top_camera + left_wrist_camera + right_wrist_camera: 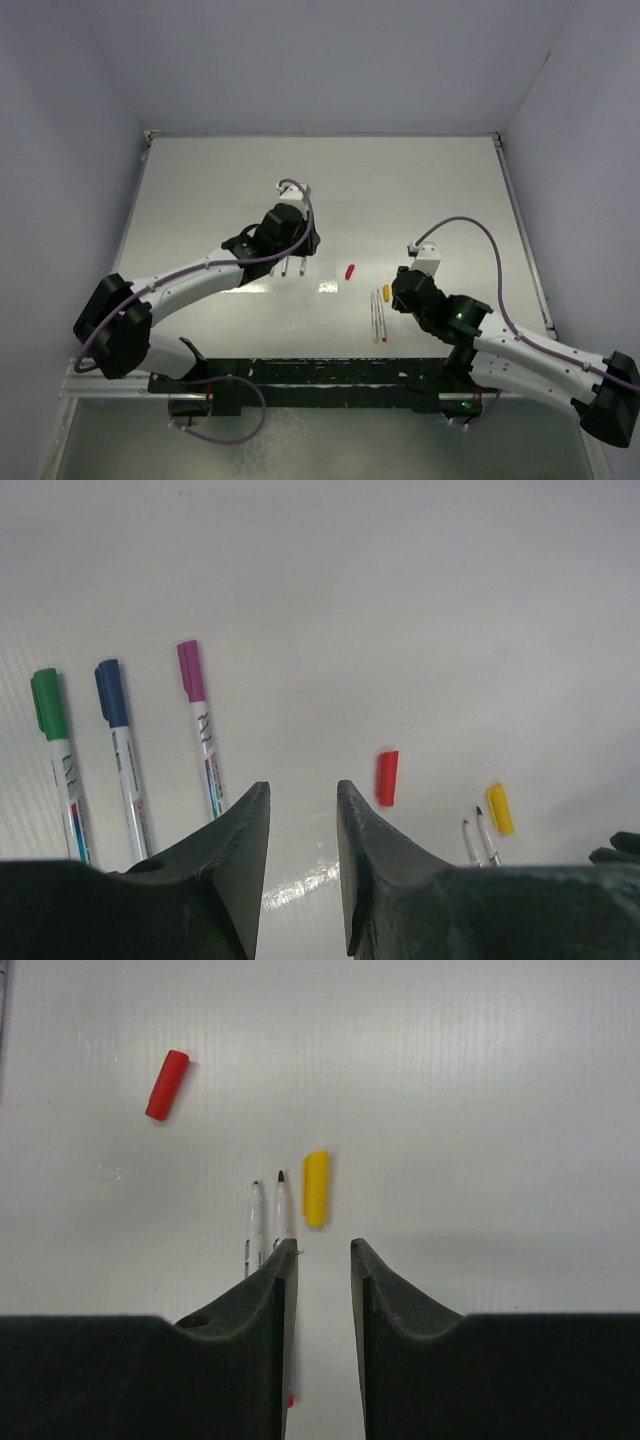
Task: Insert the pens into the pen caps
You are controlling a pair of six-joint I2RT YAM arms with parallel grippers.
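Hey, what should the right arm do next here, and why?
Probably nudge the right gripper over the dark-tipped pen just ahead of it and lower onto it. Its jaws stand apart and hold nothing. That pen and the other pen lie uncapped, with the yellow cap and red cap loose nearby.

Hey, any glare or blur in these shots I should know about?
Top external: small glare patch on the table near the red cap. Left wrist: glare streak between the soft-edged fingers. Right wrist: even light, yellow cap sharp.
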